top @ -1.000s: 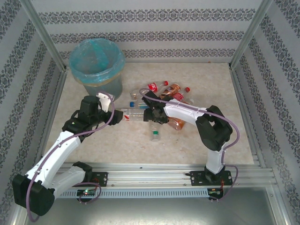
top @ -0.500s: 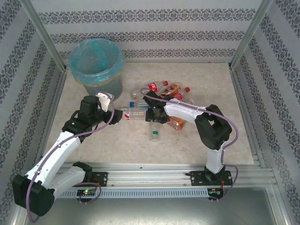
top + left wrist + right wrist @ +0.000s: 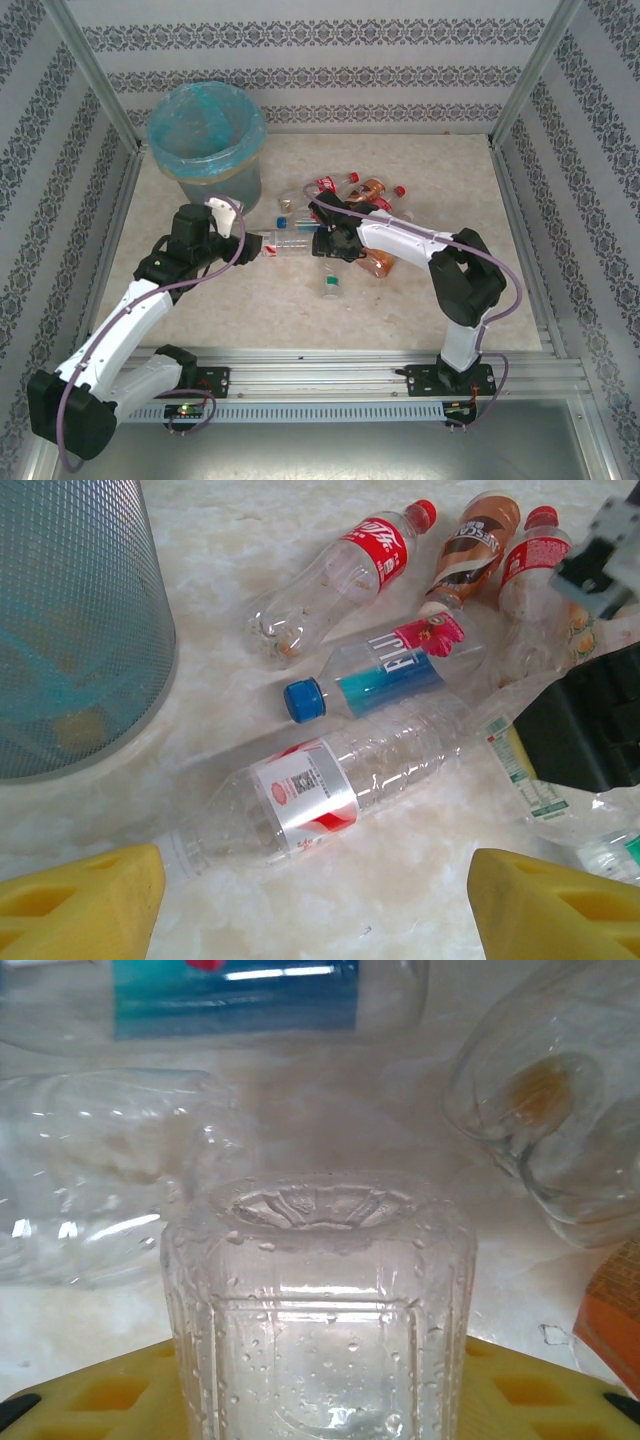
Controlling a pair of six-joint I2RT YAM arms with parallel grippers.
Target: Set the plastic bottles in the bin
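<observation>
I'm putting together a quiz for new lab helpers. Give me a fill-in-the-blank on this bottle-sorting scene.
1. The bin is lined with a ___ bag.
2. The left claw stands ___, aimed at a labelled bottle lying on its side.
3. The cola bottle has a ___ cap.
4. The right claw has a clear bottle between its ___ pads.
Missing words: blue; open; red; yellow.
</observation>
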